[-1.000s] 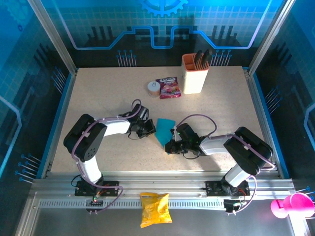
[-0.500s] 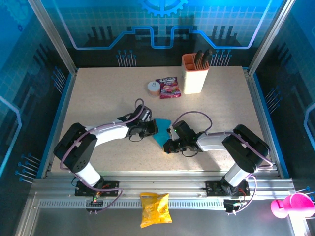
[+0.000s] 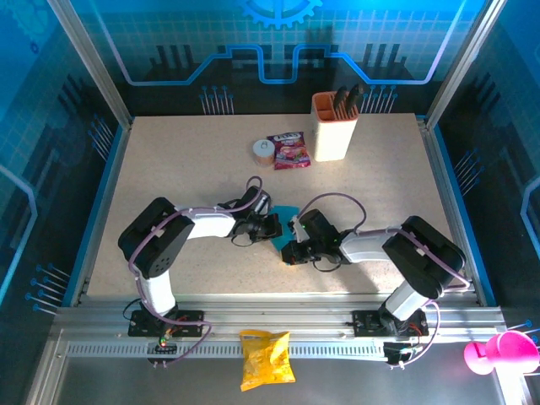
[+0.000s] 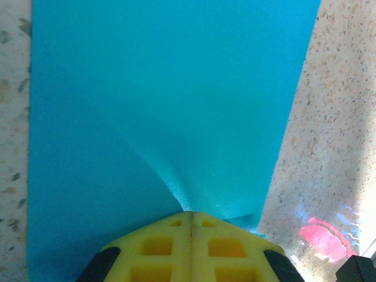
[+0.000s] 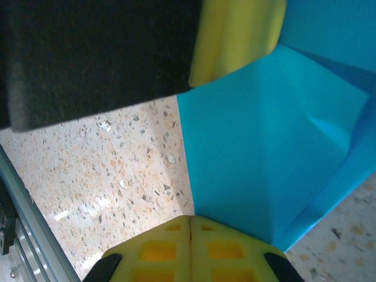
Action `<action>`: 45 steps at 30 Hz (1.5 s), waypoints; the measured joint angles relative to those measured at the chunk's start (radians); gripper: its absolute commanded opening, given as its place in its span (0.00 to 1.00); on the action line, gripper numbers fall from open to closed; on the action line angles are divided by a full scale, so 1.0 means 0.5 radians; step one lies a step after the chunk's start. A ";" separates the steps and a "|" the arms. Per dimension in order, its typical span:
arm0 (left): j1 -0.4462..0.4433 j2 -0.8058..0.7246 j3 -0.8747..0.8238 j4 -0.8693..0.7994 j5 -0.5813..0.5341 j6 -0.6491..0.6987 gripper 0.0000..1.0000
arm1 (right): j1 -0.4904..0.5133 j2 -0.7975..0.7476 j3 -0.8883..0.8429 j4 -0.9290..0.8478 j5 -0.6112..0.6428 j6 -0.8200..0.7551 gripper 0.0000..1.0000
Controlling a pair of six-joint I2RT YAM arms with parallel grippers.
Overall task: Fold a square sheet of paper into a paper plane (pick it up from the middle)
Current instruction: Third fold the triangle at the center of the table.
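Observation:
The square sheet of paper (image 3: 285, 213) is bright cyan and folded, lying mid-table between my two grippers. My left gripper (image 3: 272, 228) is shut, its yellow tips (image 4: 191, 214) down on the paper (image 4: 176, 106), where a soft ridge runs up from the tips. My right gripper (image 3: 288, 250) is also shut, its tips (image 5: 191, 218) at the near edge of the paper (image 5: 264, 135), beside a folded corner. The left gripper's yellow finger (image 5: 235, 35) rests on the sheet's far part in the right wrist view. Both arms cover much of the paper from above.
At the back stand an orange-and-white holder with dark tools (image 3: 334, 126), a red-purple snack packet (image 3: 288, 150) and a small tape roll (image 3: 263, 152). A yellow crisp bag (image 3: 266, 359) lies on the front rail and a pink cup (image 3: 502, 352) sits at the far right.
My left gripper has slid to the right, further onto the paper, so less cyan shows from above. The right gripper has stayed almost where it was.

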 measured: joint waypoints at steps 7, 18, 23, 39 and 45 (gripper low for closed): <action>-0.018 0.011 0.001 0.016 0.028 -0.036 0.00 | 0.033 -0.117 -0.085 -0.007 0.101 0.016 0.00; -0.034 0.026 0.010 0.013 0.076 -0.036 0.00 | 0.092 -0.294 -0.255 0.040 0.211 0.129 0.00; -0.034 0.031 0.014 0.013 0.087 -0.036 0.00 | 0.096 -0.398 -0.369 0.085 0.212 0.205 0.00; -0.004 -0.153 -0.271 0.258 -0.191 -0.513 0.00 | 0.008 -1.224 -0.373 -0.866 0.308 0.255 0.00; -0.209 -0.411 -0.578 0.388 -0.594 -1.193 0.00 | -0.135 -1.421 -0.313 -1.044 0.353 0.256 0.00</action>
